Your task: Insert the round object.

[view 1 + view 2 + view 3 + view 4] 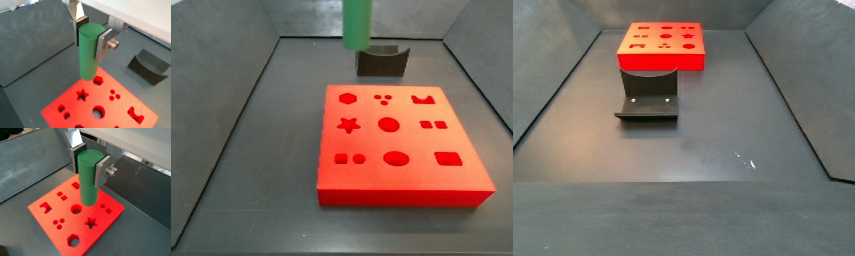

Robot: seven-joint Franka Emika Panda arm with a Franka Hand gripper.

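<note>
End effector (pixel 88 159) clamps green peg (pixel 88 178) upright, hanging above red block (pixel 77 210), near its round hole (pixel 77 208).

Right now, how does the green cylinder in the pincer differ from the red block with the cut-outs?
The smooth green cylindrical peg is tall, narrow and upright; the flat red block with shaped holes is broad and low. The peg hangs clamped between the silver plates of the pincer, above the floor; the block rests on the dark floor. The peg's surface is plain; the block's top is pierced with star, round and square openings. Both are matte, single-coloured pieces.
</note>
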